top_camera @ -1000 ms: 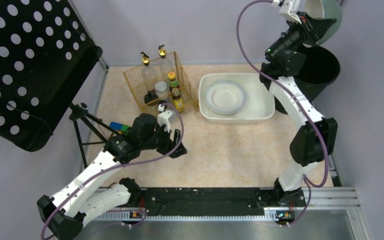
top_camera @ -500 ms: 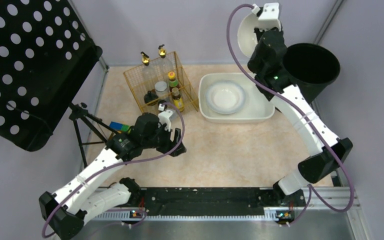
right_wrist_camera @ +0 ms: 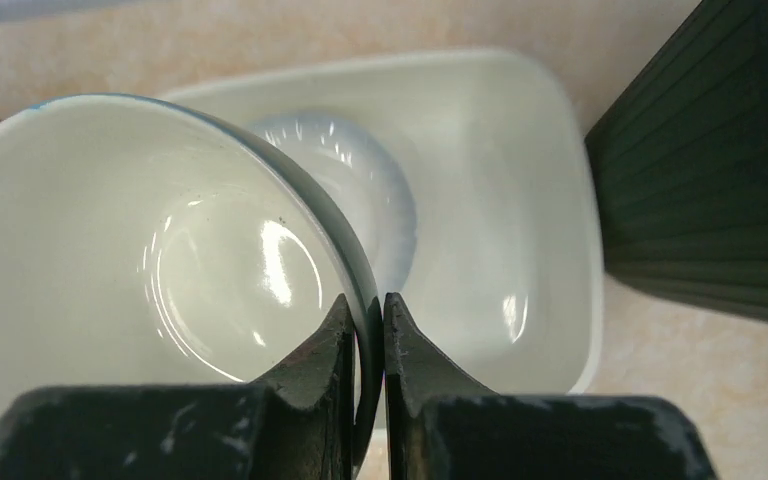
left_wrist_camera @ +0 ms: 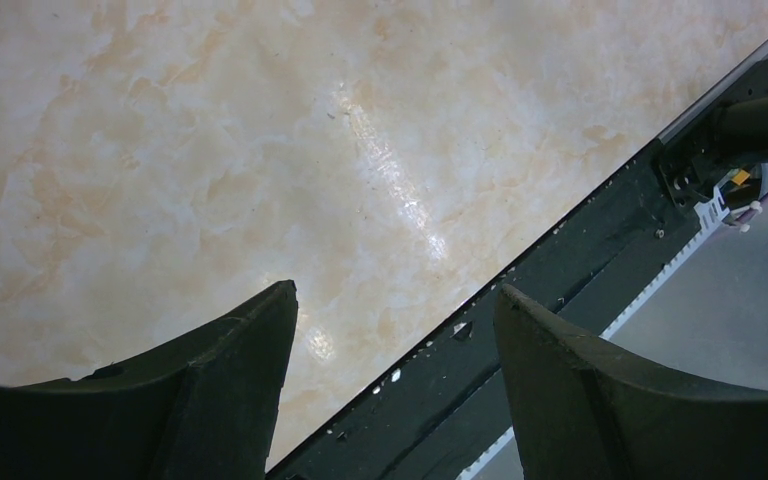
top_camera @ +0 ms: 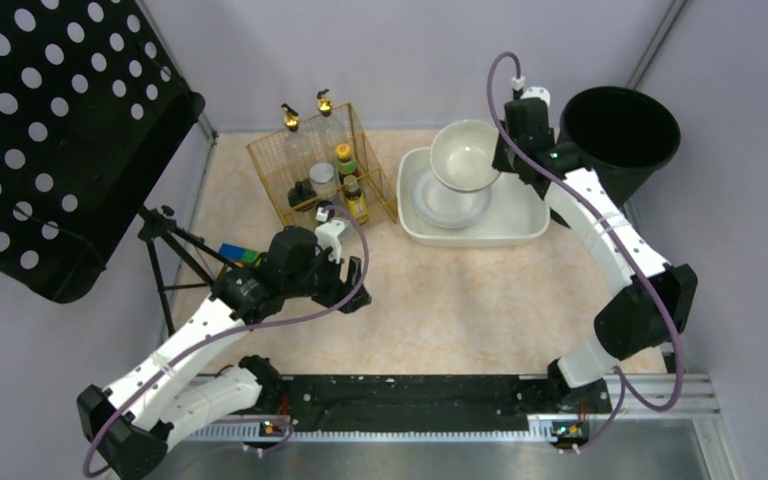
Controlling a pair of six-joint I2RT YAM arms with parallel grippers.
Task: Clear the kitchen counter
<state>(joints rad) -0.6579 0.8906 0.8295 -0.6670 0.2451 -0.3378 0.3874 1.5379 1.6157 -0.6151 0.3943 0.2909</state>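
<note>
Bowl (top_camera: 465,153) hangs over the white tub (top_camera: 475,240), rim clamped in the right end effector (right_wrist_camera: 366,312); best lowered level onto the plate (top_camera: 440,210) inside. Left end effector (left_wrist_camera: 396,300) gapes above worktop (top_camera: 440,300) near the tub.

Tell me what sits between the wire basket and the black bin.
The white tub holding a plate, the bowl in the right claw over it; top view.

Pale marbled kitchen counter (top_camera: 460,300) with a gold wire basket (top_camera: 266,170), a white tub (top_camera: 480,237) and a black bin (top_camera: 650,160).
</note>
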